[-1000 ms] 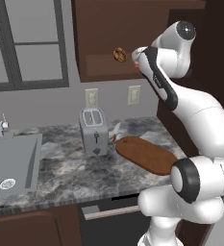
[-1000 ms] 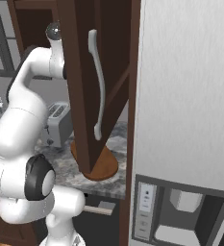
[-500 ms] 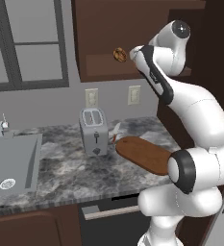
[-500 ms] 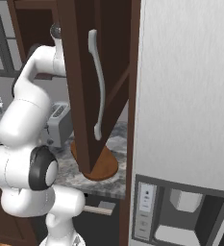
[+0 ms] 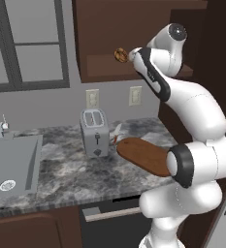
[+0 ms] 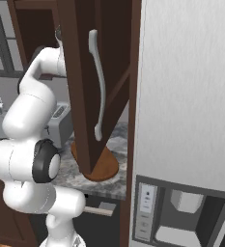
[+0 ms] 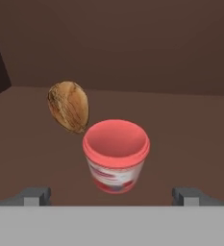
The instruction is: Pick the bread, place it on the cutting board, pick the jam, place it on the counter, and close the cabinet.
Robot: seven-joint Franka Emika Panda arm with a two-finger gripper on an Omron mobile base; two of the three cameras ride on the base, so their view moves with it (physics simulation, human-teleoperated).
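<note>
Hand view looks into the cabinet (image 7: pixel 113 53) from the front: the jam (image 7: pixel 115 156) stands at the centre of the frame on the shelf floor, and the bread (image 7: pixel 68 106) sits up and to the left of it, further back, its lower right edge just beside the jar's rim. The two dark finger tips of the tool (image 7: pixel 112 194) rise at the lower left and lower right of the frame, wide apart, with nothing between them; the jar lies ahead of the gap, not yet inside it.

By my judgement the first step is in hand, the reach for the bread, since the cutting board (image 5: pixel 144 154) on the table (image 5: pixel 61 169) is bare. Yet the tool is lined up on the jam rather than the bread. The next move calls for a shift toward the upper left of the hand view, so the fingers straddle the bread and pass the jar without knocking it.

Room is tight. In the left base view the bread (image 5: pixel 120 54) shows toward the back of the shelf in the upper middle of the frame, close to the arm's wrist. The cabinet's side walls close in at both sides of the hand view. In the right base view the open door with its silver handle (image 6: pixel 99 91) hangs at the frame's centre, just right of the arm, so the withdrawal must come straight out before swinging down to the board.
</note>
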